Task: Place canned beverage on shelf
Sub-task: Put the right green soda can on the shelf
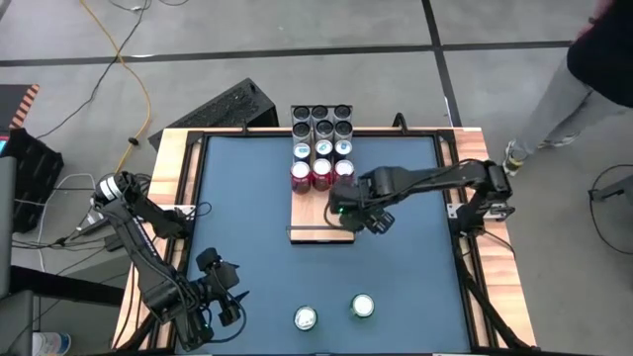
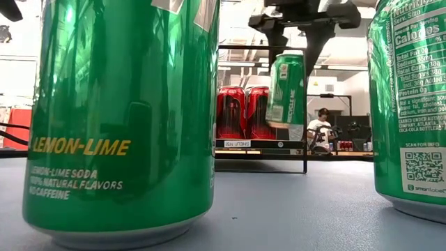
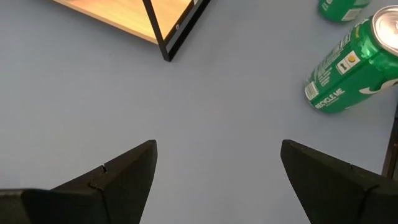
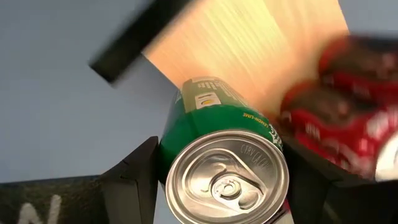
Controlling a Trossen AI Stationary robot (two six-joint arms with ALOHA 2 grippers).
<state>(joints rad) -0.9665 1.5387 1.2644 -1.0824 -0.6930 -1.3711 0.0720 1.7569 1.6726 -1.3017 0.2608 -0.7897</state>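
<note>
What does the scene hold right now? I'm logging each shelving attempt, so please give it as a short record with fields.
right gripper: shut on a green can, held above the shelf
carried can: hangs clear of the plank in the low view, beside the red cans
shelf: pale plank, near end bare
already shelved: red cans in front, more rows behind
waiting cans: two green cans upright on the table near edge
left gripper: open, idle at the table's near left
</note>
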